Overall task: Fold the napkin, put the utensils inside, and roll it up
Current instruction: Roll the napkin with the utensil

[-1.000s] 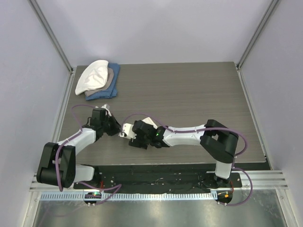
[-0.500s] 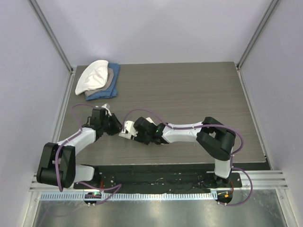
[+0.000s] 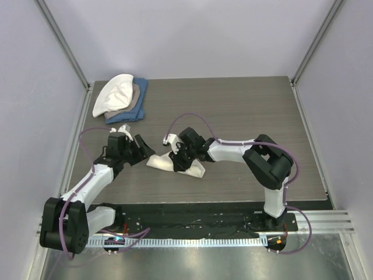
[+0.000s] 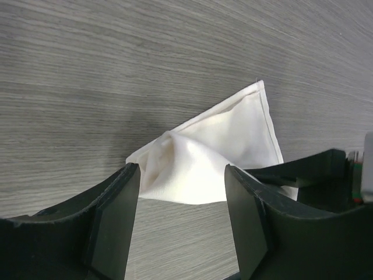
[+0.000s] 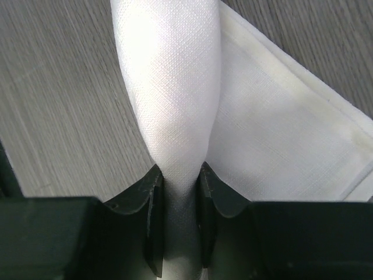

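The cream napkin (image 3: 158, 163) lies bunched and partly rolled on the table's near middle. My right gripper (image 3: 179, 156) is shut on it. In the right wrist view a rolled ridge of napkin (image 5: 169, 87) runs between the fingertips of that gripper (image 5: 179, 175), with a flat hemmed layer beside it. My left gripper (image 3: 140, 150) stands open just left of the cloth. The left wrist view shows the left gripper (image 4: 182, 175) holding nothing, and the napkin's (image 4: 221, 146) crumpled corner lying just beyond its fingers (image 4: 116, 216). The utensils are out of view.
A stack of white, tan and blue cloths (image 3: 120, 99) sits at the table's far left corner. Metal frame posts (image 3: 64, 46) rise at both far corners. The right arm's cable (image 3: 192, 119) arcs above the napkin.
My left gripper has opened, let go of the napkin and risen a little. My right gripper has closed on the napkin, which now lies lower and wider on the table.
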### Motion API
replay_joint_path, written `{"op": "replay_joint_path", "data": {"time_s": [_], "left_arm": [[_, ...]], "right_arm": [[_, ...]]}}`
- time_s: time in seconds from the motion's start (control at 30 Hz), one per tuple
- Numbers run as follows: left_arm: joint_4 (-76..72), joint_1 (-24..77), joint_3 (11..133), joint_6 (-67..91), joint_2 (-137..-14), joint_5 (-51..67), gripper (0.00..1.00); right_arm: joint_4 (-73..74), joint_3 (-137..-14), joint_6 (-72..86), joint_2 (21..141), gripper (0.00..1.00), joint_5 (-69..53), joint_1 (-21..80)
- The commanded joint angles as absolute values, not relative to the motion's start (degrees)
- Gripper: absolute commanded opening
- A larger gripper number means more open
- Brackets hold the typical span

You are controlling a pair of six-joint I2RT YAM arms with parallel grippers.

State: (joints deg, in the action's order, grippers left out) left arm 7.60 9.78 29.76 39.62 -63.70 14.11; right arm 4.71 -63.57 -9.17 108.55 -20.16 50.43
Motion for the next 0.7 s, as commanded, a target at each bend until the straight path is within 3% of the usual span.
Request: {"op": "replay_joint_path", "data": {"time_s": [0.0,0.37,0.67], "left_arm": [[7.5,9.8,28.7,38.7,-63.2,13.8,0.63],[1.1,9.8,27.0,38.8,-67.0,17.0,0.61],[-6.2,9.9,25.1,39.5,-72.9,20.1,0.49]], "right_arm": [[11.6,-65.3,-3.2,112.8,0.28,-31.6,48.2],[17.8,-72.2,2.2,120.7,0.26,-44.4,42.9],[18.5,-74.0,4.5,124.5,0.26,-49.1,40.6]]}}
